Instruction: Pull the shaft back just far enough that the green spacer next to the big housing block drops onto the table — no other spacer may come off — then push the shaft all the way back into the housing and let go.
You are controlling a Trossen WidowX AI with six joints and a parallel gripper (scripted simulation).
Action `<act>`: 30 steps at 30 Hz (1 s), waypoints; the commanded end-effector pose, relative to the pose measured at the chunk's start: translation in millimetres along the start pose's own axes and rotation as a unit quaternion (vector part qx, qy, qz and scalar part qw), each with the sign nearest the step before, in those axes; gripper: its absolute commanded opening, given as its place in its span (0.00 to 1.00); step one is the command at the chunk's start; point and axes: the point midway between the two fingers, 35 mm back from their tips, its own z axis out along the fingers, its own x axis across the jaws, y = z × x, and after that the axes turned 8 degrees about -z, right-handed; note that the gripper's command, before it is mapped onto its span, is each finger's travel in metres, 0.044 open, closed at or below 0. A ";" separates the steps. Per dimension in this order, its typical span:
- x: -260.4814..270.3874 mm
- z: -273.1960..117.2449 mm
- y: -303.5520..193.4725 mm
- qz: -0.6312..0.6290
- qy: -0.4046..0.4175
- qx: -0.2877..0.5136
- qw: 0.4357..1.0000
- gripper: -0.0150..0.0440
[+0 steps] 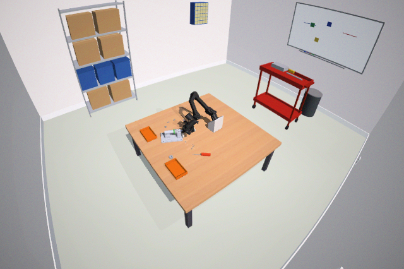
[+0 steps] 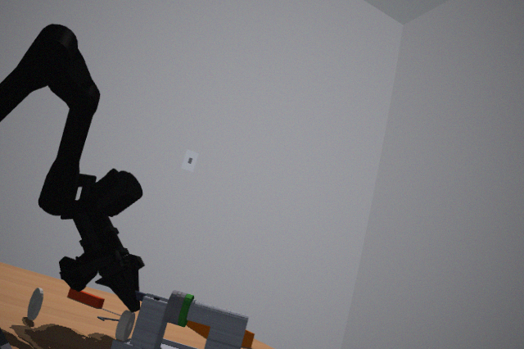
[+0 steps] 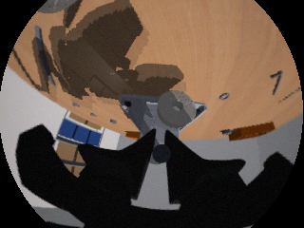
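While the gripper (image 1: 184, 132) (image 2: 136, 301) (image 3: 160, 132) clasps the shaft (image 2: 144, 295) (image 3: 161, 153), a whiteboard (image 1: 342, 48) shows lines.

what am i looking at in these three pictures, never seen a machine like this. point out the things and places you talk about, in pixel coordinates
It is one black robot arm with a two-fingered gripper (image 1: 183, 132) (image 2: 136, 309) (image 3: 160, 132) at its end.

The top picture looks down on the room from high up. The exterior one looks from low beside the table (image 1: 228, 148) (image 2: 16, 279). The wrist one rides on the arm and looks past the fingers.

On the table are a grey fixture (image 1: 169, 138) (image 2: 147, 319) with a green spacer (image 1: 175, 131) (image 2: 185, 310) on its shaft, two orange trays (image 1: 148, 134) (image 1: 176, 168), a red-handled screwdriver (image 1: 205, 154) (image 2: 85, 297) and small loose parts.

The fingers are closed on the dark end of the shaft (image 3: 161, 153).
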 end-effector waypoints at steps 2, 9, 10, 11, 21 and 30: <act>-0.5 -3.9 4.5 -0.002 0.000 -0.001 1.000 0.25; -1.1 -7.6 8.2 -0.002 0.000 -0.001 1.000 0.25; -1.2 -8.1 8.7 -0.002 0.000 -0.001 1.000 0.25; -1.2 -8.6 9.2 -0.002 0.000 -0.001 1.000 0.25; -1.3 -9.0 9.6 -0.002 -0.001 -0.001 1.000 0.25; -1.4 -9.7 10.3 -0.002 -0.001 -0.001 1.000 0.25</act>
